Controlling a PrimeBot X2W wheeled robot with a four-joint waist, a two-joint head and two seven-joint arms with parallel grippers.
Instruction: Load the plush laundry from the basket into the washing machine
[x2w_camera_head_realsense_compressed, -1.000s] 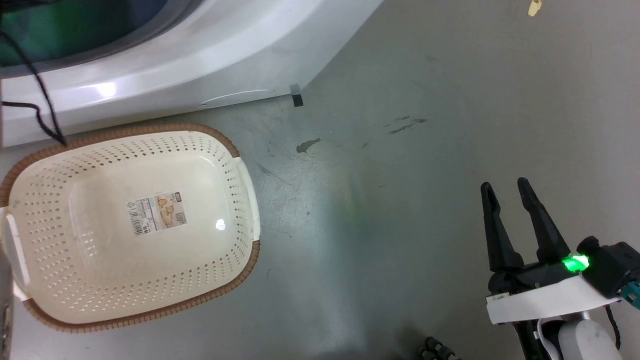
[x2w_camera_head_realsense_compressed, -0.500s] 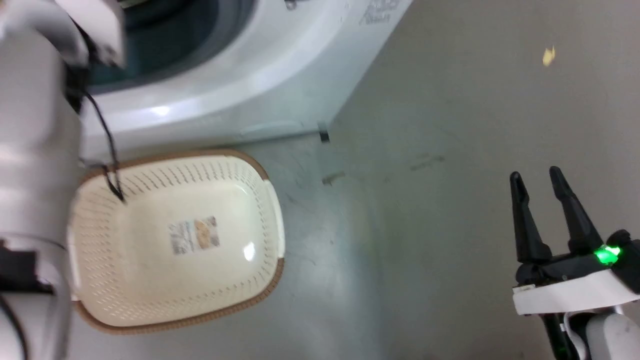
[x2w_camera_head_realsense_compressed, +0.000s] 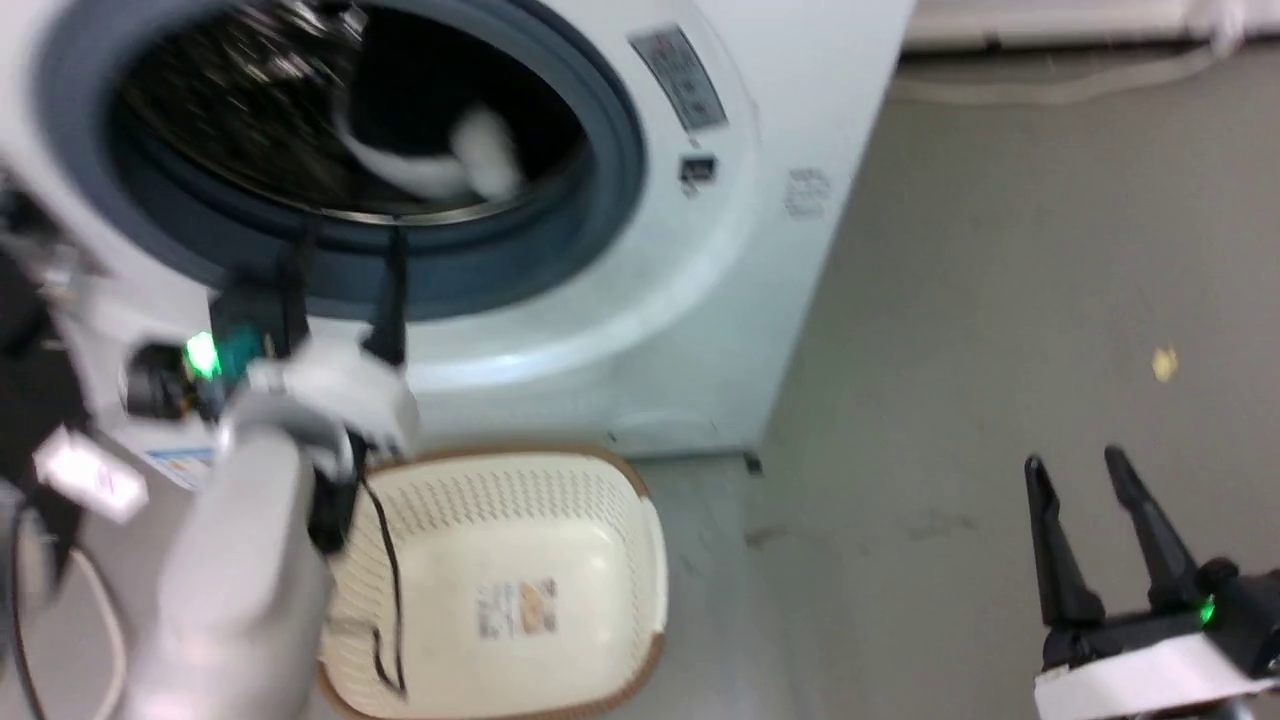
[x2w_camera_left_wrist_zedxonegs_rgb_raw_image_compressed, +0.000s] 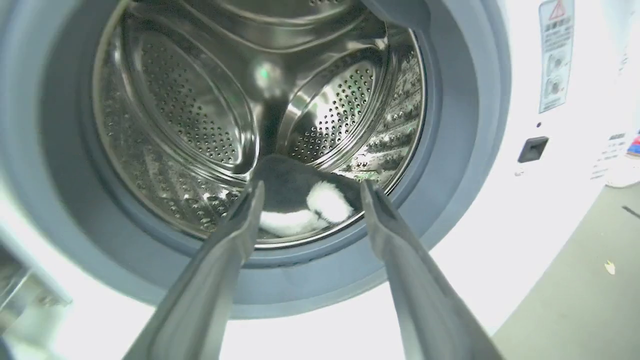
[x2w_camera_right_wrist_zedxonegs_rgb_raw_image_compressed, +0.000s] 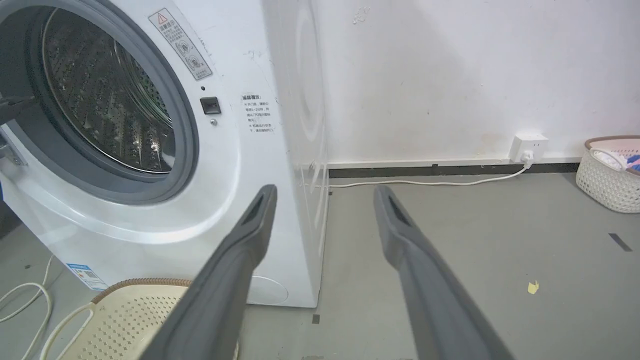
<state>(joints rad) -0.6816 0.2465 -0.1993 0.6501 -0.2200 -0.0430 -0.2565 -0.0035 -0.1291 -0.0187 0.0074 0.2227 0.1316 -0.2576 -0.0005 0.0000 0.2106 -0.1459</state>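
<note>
The right tool (x2w_camera_head_realsense_compressed: 1075, 462) hangs over the grey floor (x2w_camera_head_realsense_compressed: 1000, 300), off the washer's (x2w_camera_head_realsense_compressed: 700, 300) right front corner and well apart from it. Its two dark fingers are spread, with nothing between them.

The basket (x2w_camera_head_realsense_compressed: 640, 500) sits on the floor just before the washer's front panel, below the round opening. Its cream bottom lies bare, with a label (x2w_camera_head_realsense_compressed: 518, 607) in the middle. A thin black cable (x2w_camera_head_realsense_compressed: 385, 590) from the left arm hangs across its left side.

The left tool (x2w_camera_head_realsense_compressed: 348, 240) is raised in front of the washer's opening, its fingertips at the lower edge of the grey rubber ring (x2w_camera_head_realsense_compressed: 610, 180). The fingers are spread wide and grip nothing. A green light (x2w_camera_head_realsense_compressed: 203, 355) glows on its wrist.

The toy (x2w_camera_left_wrist_zedxonegs_rgb_raw_image_compressed: 295, 180) lies inside the washer, on the bottom of the steel drum (x2w_camera_left_wrist_zedxonegs_rgb_raw_image_compressed: 175, 115) near the front lip. It is black, with a white rounded limb turned towards the opening. In the left wrist view it shows between the two fingers but beyond them, untouched.

A yellow scrap (x2w_camera_head_realsense_compressed: 1163, 363) lies on the floor to the washer's right. Farther right of the washer, along the wall, a white socket (x2w_camera_right_wrist_zedxonegs_rgb_raw_image_compressed: 529, 142) feeds a cord (x2w_camera_right_wrist_zedxonegs_rgb_raw_image_compressed: 425, 183) running back to the machine, and a second basket (x2w_camera_right_wrist_zedxonegs_rgb_raw_image_compressed: 607, 175) stands at the far right.
</note>
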